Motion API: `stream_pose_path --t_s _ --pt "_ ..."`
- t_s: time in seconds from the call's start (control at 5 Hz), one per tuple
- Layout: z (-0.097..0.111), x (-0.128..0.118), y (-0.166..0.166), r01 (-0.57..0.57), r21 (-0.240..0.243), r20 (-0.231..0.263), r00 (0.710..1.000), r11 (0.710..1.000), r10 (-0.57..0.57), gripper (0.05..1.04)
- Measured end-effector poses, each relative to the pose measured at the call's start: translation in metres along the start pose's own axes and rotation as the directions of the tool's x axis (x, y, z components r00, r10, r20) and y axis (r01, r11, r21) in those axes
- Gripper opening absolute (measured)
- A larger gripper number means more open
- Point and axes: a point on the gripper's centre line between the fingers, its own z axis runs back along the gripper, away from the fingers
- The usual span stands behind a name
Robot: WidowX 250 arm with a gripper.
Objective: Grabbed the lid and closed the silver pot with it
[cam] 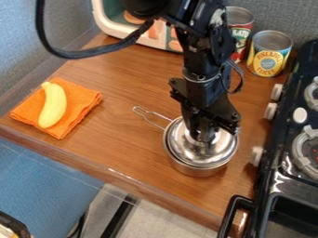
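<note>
Jaws, width I cannot tell, are at the lid (187,149) on the pot (195,170), between cloth (79,109) and stove (284,123) edge.

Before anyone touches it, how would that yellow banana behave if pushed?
The banana looks smooth and evenly coloured, so it is probably a stiff, light toy. Its curved shape would likely make it rock or swivel rather than roll far. The orange cloth beneath might drag along.

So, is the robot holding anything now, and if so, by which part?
I can't tell: the black pincer is down at the middle of the round silver metal lid, but any grip is hidden.
</note>
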Motion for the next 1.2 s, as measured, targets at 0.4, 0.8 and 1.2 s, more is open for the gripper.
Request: stream_pose_path --t_s 0.4,0.8,1.2 --pt "0.000 -0.002 0.002 -0.003 0.015 -0.025 1.000 1.000 0.003 0.655" --pt "0.035 0.009 0.006 -0.082 -0.001 -0.036 0.996 0.997 0.082 1.004" --pt "0.075 -0.005 0.049 -0.215 0.059 -0.071 0.973 0.975 0.219 0.999"
